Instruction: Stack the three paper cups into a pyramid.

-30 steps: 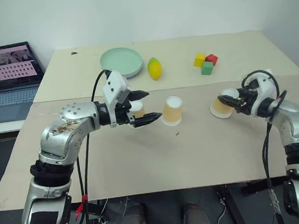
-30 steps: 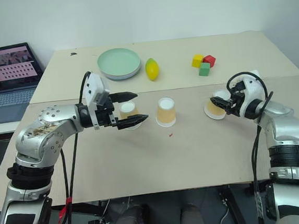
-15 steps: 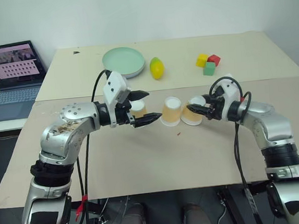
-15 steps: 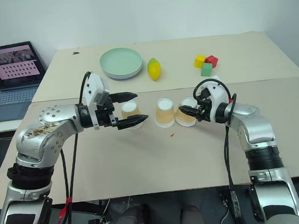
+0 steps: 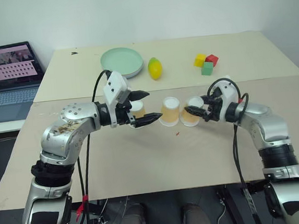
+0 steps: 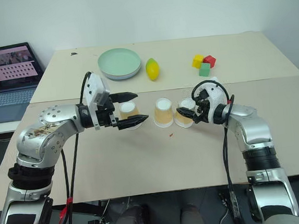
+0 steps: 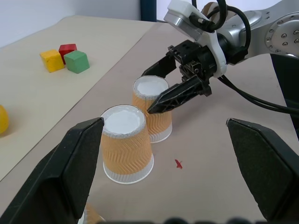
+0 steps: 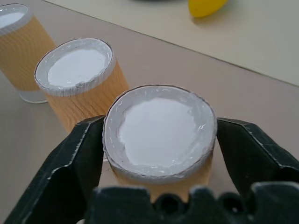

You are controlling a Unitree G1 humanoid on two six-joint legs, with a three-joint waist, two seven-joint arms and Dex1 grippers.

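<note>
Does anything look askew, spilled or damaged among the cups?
Nothing stands out. All three paper cups stand upside down and intact on the table, in a row.

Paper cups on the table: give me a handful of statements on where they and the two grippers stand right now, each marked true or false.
1. All three paper cups stand upside down on the table. True.
2. One cup already sits on top of two others. False: all three are on the table surface, none stacked.
3. The right gripper has its fingers on either side of the right-hand cup, which stands right beside the middle cup. True.
4. The left gripper is shut on the left-hand cup. False: its fingers are spread wide around that cup.
5. The lemon lies on the green plate. False: it lies on the table beside the plate.
</note>
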